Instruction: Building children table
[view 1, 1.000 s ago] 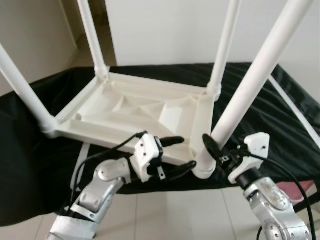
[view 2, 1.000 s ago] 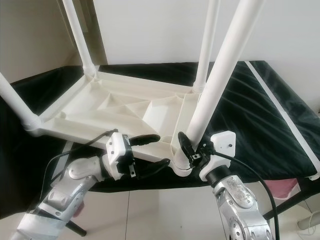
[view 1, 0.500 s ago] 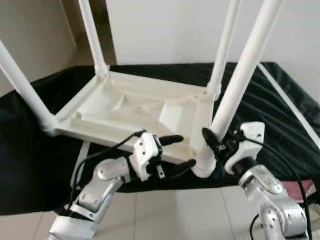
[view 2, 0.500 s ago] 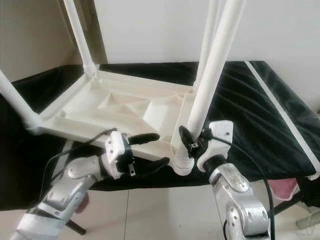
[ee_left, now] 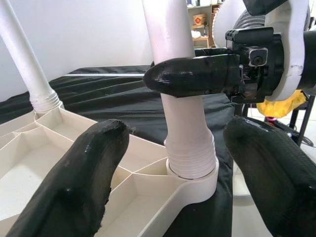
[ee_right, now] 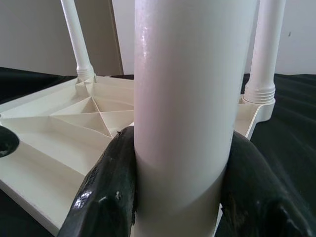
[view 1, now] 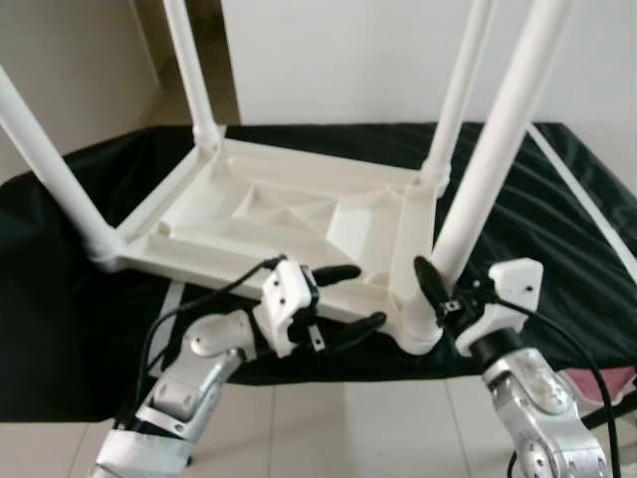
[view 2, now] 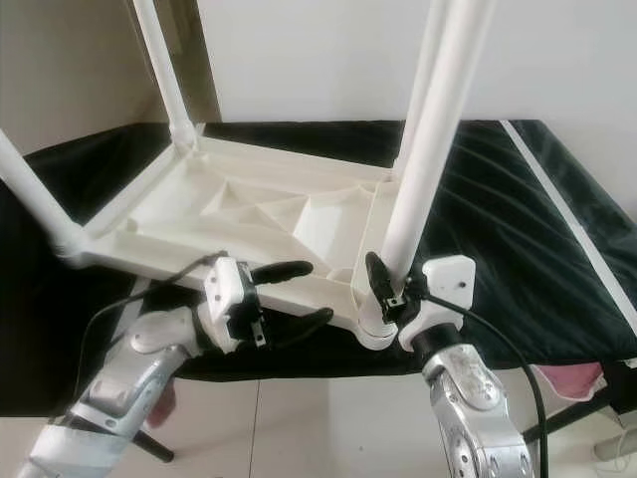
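Upside down on the black-draped tabletop (view 1: 557, 214) lies the white children's table (view 1: 269, 224), its four legs pointing up. It looks like hollow moulded plastic, so I would judge it light and stiff but smooth and rather slippery, and top-heavy with the long legs in the air. The ribbed underside offers little to pinch; the better holds are the round legs, low down near their sockets, where a push bends them least.

At the near corner, the right claw (view 2: 386, 287) has its two black fingers (ee_right: 106, 192) pressed against either side of the near right leg (view 2: 423, 149), just above the threaded collar (ee_left: 190, 155) where it enters the corner socket. That grip sits low, which suits twisting or seating the leg.

Just beside it, the left claw (view 1: 343, 296) is spread wide and holds nothing, one finger over the table's underside and one out past its near rim, aimed at the same corner.
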Robot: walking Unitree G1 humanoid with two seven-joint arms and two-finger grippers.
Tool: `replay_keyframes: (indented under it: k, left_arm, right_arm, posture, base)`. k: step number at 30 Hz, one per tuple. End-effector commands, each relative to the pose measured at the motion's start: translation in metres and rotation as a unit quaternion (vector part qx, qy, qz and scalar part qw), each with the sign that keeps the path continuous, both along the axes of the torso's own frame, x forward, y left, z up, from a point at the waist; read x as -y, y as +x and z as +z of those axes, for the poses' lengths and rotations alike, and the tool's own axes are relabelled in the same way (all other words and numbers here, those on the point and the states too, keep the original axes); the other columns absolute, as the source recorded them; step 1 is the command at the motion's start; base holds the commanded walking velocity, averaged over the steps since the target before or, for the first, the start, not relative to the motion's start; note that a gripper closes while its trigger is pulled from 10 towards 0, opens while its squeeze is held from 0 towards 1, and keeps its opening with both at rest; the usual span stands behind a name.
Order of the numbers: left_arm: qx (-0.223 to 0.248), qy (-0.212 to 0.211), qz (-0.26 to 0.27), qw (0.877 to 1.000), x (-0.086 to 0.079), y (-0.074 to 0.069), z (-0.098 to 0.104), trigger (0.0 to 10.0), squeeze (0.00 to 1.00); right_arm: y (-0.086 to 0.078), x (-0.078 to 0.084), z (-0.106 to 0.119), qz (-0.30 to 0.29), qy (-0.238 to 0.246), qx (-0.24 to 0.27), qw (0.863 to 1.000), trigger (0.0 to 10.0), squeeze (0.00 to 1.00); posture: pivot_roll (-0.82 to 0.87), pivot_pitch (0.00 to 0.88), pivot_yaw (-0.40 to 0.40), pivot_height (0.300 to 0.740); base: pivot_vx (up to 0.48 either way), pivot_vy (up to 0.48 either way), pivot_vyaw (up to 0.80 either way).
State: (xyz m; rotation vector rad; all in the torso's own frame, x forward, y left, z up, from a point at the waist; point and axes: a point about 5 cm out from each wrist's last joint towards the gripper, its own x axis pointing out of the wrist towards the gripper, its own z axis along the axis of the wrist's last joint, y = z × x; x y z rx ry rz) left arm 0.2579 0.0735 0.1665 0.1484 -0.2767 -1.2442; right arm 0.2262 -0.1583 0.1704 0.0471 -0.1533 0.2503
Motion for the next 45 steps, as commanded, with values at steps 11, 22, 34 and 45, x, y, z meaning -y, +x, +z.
replay_keyframes:
  k: [11, 22, 34, 45]
  left_arm:
    - [0.008, 0.008, 0.017, 1.0, -0.005, 0.003, 0.003, 10.0, 0.0]
    - [0.007, 0.011, 0.019, 1.0, -0.007, 0.003, 0.003, 10.0, 0.0]
    - [0.006, 0.015, 0.02, 1.0, -0.01, 0.002, 0.004, 10.0, 0.0]
    - [0.004, 0.017, 0.019, 1.0, -0.009, 0.002, 0.004, 10.0, 0.0]
  right_arm:
    - [-0.016, -0.006, -0.03, 0.023, -0.066, -0.002, 0.998, 10.0, 0.0]
    - [-0.023, -0.006, -0.037, 0.034, -0.095, 0.025, 0.995, 10.0, 0.0]
    - [-0.028, -0.002, -0.054, 0.039, -0.115, 0.018, 0.992, 10.0, 0.0]
    - [-0.028, 0.011, -0.059, -0.01, -0.013, -0.01, 1.0, 10.0, 0.0]
  posture:
    - [-0.03, 0.061, 0.021, 0.74]
    - [-0.02, 0.069, 0.027, 0.74]
    - [-0.02, 0.076, 0.035, 0.74]
    - [-0.02, 0.081, 0.038, 0.74]
  base:
    - [0.0, 0.0, 0.0]
    - [0.0, 0.0, 0.0]
    - [0.0, 0.0, 0.0]
    - [0.0, 0.0, 0.0]
